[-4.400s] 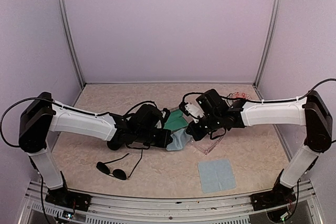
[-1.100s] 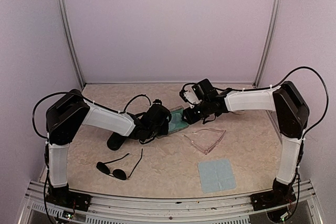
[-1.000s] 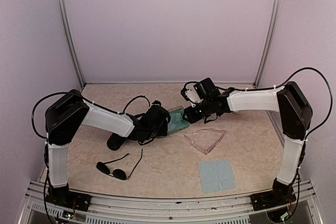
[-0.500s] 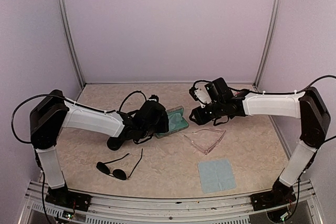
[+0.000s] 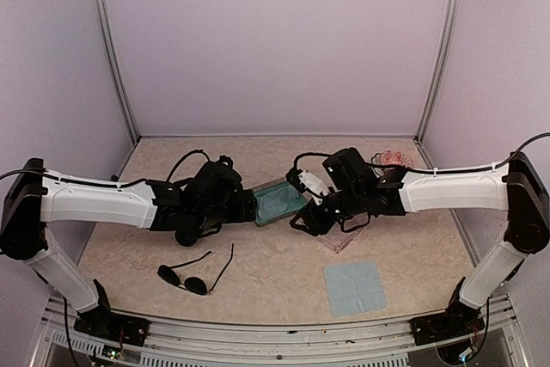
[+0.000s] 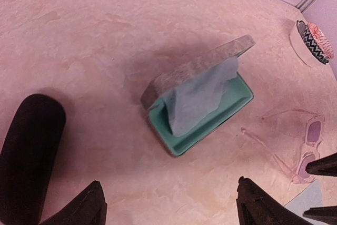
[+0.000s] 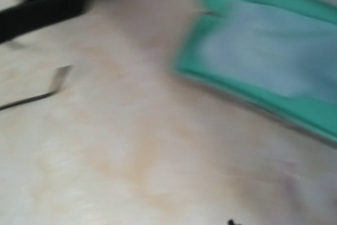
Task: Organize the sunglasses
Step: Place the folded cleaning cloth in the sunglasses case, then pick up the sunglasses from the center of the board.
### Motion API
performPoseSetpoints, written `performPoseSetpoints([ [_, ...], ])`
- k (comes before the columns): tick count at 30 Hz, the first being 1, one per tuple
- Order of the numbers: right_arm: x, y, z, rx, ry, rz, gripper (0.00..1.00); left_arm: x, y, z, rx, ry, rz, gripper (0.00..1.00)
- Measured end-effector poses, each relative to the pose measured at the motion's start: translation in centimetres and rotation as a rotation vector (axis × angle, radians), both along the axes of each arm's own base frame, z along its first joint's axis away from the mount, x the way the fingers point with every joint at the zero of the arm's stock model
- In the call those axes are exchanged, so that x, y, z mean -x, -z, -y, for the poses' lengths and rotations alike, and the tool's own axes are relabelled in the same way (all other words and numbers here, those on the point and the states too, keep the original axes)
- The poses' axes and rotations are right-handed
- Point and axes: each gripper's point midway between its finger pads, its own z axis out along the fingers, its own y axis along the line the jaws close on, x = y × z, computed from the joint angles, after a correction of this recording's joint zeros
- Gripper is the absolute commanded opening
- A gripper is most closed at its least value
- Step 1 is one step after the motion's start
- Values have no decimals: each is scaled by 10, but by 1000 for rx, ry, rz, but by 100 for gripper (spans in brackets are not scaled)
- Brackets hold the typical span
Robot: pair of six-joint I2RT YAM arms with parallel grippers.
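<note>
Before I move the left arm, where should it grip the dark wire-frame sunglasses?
Likely the bridge of the dark wire-frame sunglasses, between the lenses, coming straight down from above. They lie on the table with both thin temples unfolded and splayed toward the back, so the lens front is the most central, solid part. The left end effector is open.

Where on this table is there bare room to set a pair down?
Free: front strip between the dark sunglasses and blue cloth; back strip behind the open case. Crowded: centre, around that case and the clear sunglasses.
</note>
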Motion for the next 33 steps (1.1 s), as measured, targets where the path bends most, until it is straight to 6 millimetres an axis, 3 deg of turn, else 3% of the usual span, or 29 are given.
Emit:
performPoseSetpoints([
  [8,78,2,-66,-97,-330,0,50,30,13,-72,-22,-120,-79,89],
  [12,103,14,-93,-130,-451,-16,50,35,5,-100,2,-184,-69,94],
  [20,112,21,-149,-202,-553,5,50,30,-37,-138,101,-282,9,99],
  [33,121,45,-221,-232,-577,-4,41,25,-74,-204,182,-407,88,99],
])
